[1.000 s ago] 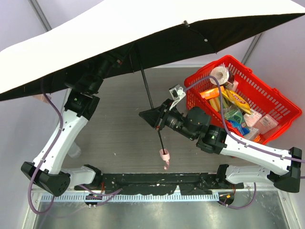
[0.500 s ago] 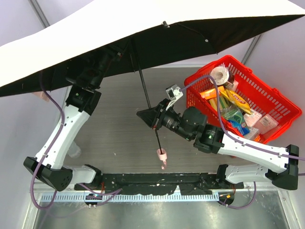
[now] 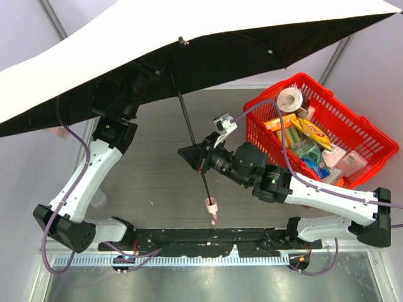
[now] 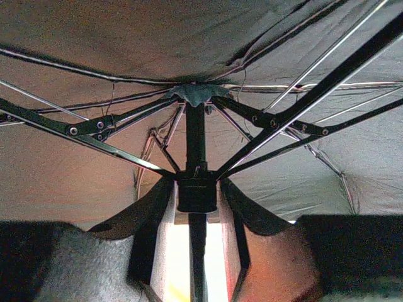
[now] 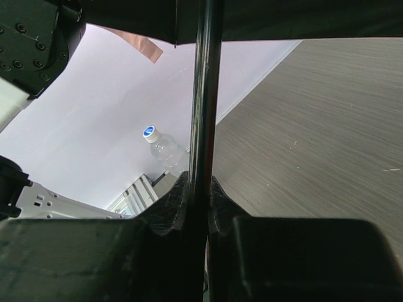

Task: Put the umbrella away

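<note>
The umbrella [image 3: 189, 38] is wide open and up in the air, and its big top covers the far part of the tabletop [image 3: 157, 157]. The top looks pale on the outside and dark underneath. Its thin black shaft [image 3: 184, 119] slants down toward the near edge. The small pink handle [image 3: 211, 205] hangs at the low end above the tabletop, with a thin loop [image 3: 214, 219] under it. The right pincer [image 3: 200, 160] is closed on the shaft about halfway down and holds it tight. The left pincer [image 4: 197, 192] is up under the top, with one finger on each side of the black sliding piece [image 4: 196, 195] where the ribs meet. I cannot tell if it squeezes that piece or only sits close to it. A red basket [image 3: 352, 119] full of small packs stands on the right side of the tabletop. A clear water bottle [image 5: 165, 150] with a blue cap shows in the right wrist view.
</note>
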Tool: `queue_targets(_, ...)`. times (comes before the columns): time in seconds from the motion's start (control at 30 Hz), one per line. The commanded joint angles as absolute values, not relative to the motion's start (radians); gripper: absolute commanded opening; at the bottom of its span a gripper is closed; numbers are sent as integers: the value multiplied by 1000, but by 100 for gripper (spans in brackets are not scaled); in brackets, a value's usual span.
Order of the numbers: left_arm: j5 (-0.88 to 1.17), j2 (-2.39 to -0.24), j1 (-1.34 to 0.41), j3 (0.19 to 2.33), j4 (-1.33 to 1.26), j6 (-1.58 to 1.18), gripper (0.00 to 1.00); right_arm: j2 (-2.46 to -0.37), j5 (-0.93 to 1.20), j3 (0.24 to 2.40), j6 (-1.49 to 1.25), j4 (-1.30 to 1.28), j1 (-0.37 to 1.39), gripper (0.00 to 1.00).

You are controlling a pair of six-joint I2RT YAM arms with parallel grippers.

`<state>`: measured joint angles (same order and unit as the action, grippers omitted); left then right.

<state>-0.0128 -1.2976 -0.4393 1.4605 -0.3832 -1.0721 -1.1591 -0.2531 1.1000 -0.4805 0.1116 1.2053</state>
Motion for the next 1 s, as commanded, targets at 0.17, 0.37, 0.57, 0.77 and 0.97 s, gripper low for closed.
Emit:
queue_targets(0.17,-72,-1261,-436,1431,-529,-1040,12,-1157,-282,1150,-433,196,1227,0)
queue_targets(0.37,-54,-1262,-436,1369,-615,-1104,0,-1173,-311,1158,-422,195,1230,0)
queue_targets(0.57,27,-1206,-482,1272,-531,-1212,0,-1204,-393,1215,-387,196,1230,0)
queue_targets(0.77,142,-1131,-506,1135,-363,-1365,0,-1244,-427,1318,-334,199,1198,0)
queue_targets(0.97,261,-1083,-523,976,-339,-1459,0,-1342,-291,1440,-407,187,1074,0)
